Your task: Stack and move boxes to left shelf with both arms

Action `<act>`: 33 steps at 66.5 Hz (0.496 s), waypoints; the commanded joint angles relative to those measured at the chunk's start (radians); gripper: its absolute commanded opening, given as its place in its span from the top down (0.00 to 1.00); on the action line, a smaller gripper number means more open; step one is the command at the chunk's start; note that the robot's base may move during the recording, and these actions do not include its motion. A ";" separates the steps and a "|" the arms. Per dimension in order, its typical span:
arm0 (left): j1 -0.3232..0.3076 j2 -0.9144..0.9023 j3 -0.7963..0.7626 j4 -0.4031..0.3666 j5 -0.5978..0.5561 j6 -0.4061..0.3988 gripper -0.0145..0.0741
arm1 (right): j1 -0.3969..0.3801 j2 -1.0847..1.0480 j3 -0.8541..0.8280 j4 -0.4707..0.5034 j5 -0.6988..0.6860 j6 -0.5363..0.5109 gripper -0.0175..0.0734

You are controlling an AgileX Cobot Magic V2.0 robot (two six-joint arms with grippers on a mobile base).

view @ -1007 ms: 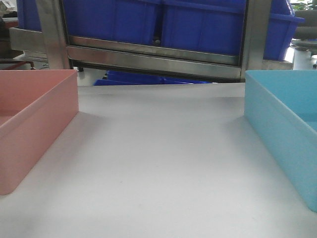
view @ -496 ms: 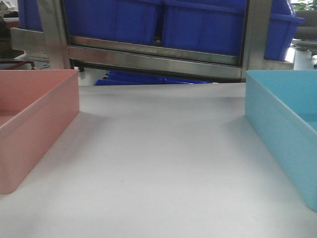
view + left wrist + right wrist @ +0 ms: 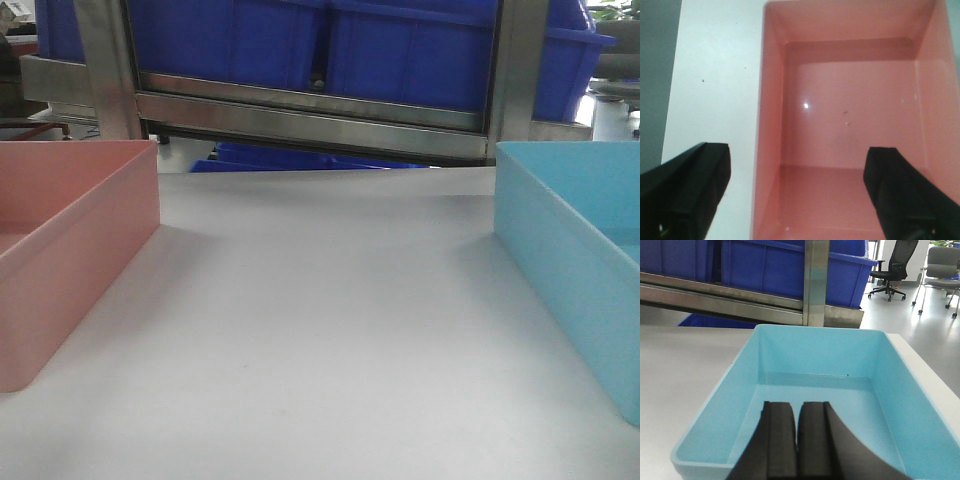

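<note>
Over pink tub (image 3: 850,115), left gripper (image 3: 795,200) wide — blue tub (image 3: 815,360), right gripper (image 3: 797,440) tight.

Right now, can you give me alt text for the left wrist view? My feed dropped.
An empty pink box fills most of the frame, seen from above on a white table. The left hand hangs open over it, one black finger above the table outside the box's wall, the other above its inside.

No lettering, label, brand, number or sign can be read in any view. The salmon pink box (image 3: 850,115), the light blue box (image 3: 815,360) and the dark blue bins (image 3: 400,50) show only plain, unmarked plastic surfaces.
</note>
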 commanded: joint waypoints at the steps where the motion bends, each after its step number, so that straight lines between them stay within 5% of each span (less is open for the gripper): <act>1: 0.058 0.041 -0.096 -0.089 -0.017 0.080 0.32 | 0.001 -0.021 -0.020 -0.007 -0.095 -0.002 0.75; 8: 0.127 0.141 -0.135 -0.194 -0.010 0.136 0.33 | 0.001 -0.021 -0.020 -0.007 -0.095 -0.002 0.75; 33: 0.155 0.411 -0.135 -0.250 -0.084 0.218 0.33 | 0.001 -0.021 -0.020 -0.007 -0.095 -0.002 0.75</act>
